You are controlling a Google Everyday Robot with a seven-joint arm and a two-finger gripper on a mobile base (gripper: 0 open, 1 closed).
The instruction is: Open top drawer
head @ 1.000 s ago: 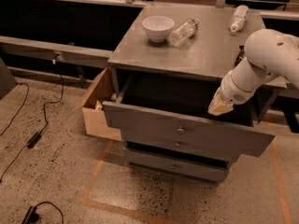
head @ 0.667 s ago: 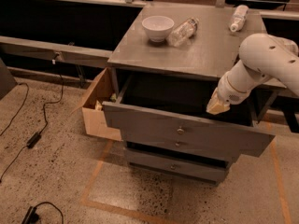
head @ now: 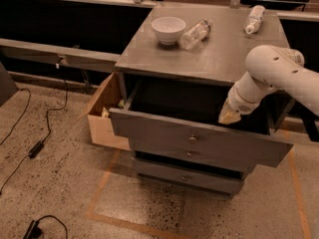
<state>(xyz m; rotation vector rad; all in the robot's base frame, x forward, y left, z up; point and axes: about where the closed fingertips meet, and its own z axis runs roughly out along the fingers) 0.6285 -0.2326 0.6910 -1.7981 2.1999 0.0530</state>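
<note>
The top drawer point(head: 164, 136) is a wide grey drawer with a flat front and a small round knob point(head: 192, 139) at its centre. It stands pulled well out from the grey cabinet point(head: 209, 59), its dark inside showing. My gripper point(head: 229, 116) hangs on the white arm point(head: 271, 76) over the drawer's right part, just above the front's top edge and right of the knob. Two shallower drawers point(head: 187, 176) lie below, less far out.
On the cabinet top stand a white bowl point(head: 168, 30), a lying clear bottle point(head: 195, 33) and a second bottle point(head: 254, 18) at the back right. An open cardboard box point(head: 102, 116) sits on the floor left of the cabinet. Cables point(head: 35, 148) lie on the floor at left.
The arm and gripper have shifted slightly left and down over the drawer. The drawer itself has not visibly moved.
</note>
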